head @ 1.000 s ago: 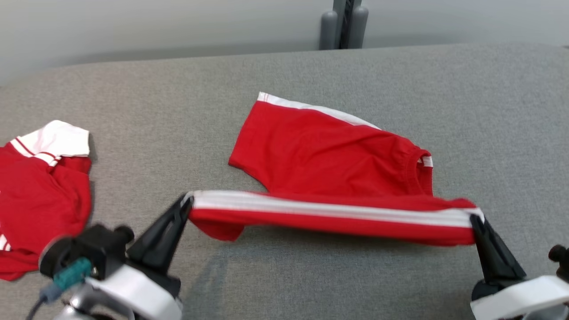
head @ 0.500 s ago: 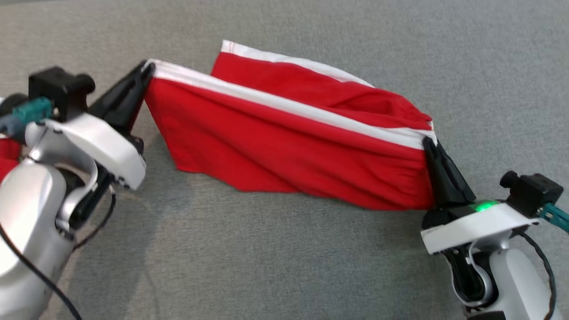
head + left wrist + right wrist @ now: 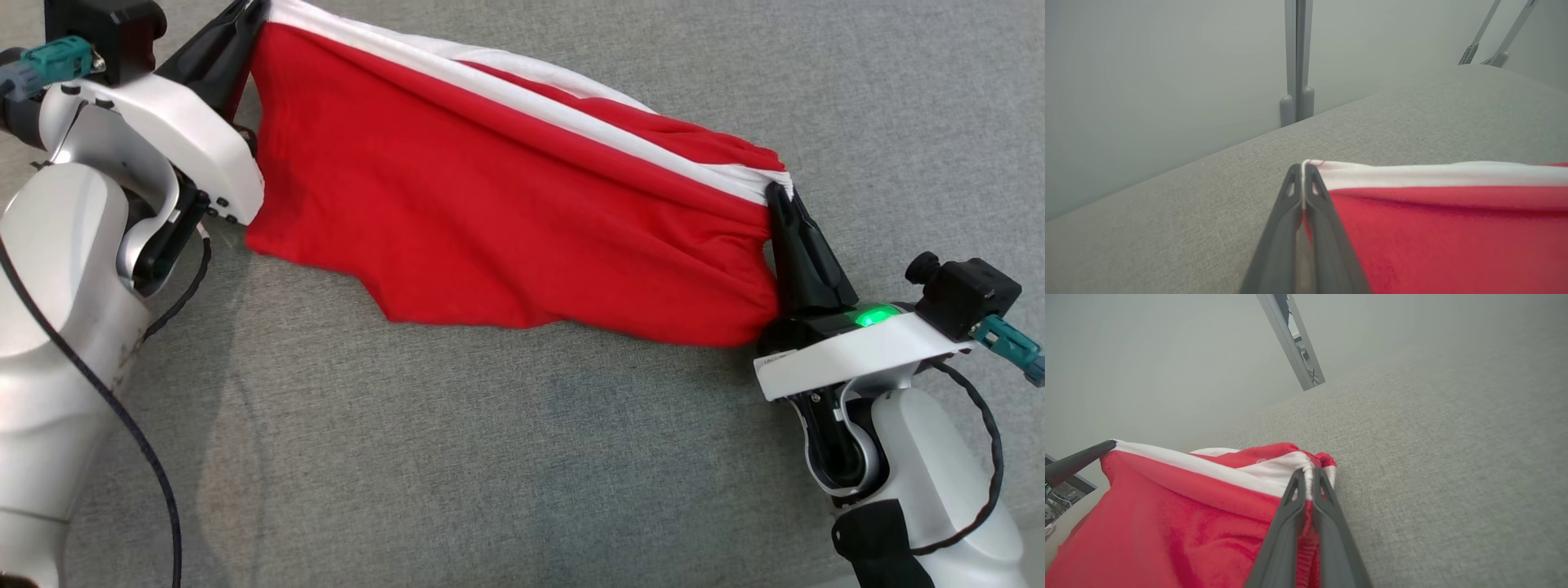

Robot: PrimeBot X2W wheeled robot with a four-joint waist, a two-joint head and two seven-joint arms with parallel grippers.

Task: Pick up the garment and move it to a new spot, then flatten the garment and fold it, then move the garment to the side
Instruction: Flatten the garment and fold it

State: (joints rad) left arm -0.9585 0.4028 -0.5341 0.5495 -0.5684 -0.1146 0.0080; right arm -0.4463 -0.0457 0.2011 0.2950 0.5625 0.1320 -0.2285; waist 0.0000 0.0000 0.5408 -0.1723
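Garment (image 3: 506,204) now hangs stretched between left gripper (image 3: 249,12) and right gripper (image 3: 780,200), both clamped on its striped edge. It was mostly lying on the counter (image 3: 490,457) a second ago (the hem may still brush it) and looks ready to be let go.

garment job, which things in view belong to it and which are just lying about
In the job: red garment; left gripper and right gripper, both shut on it; grey table.
Just about: metal post behind the table.

Probably a lab, grey fabric worktop (image 3: 522,457), bare wall (image 3: 1147,81), metal post (image 3: 1297,61)
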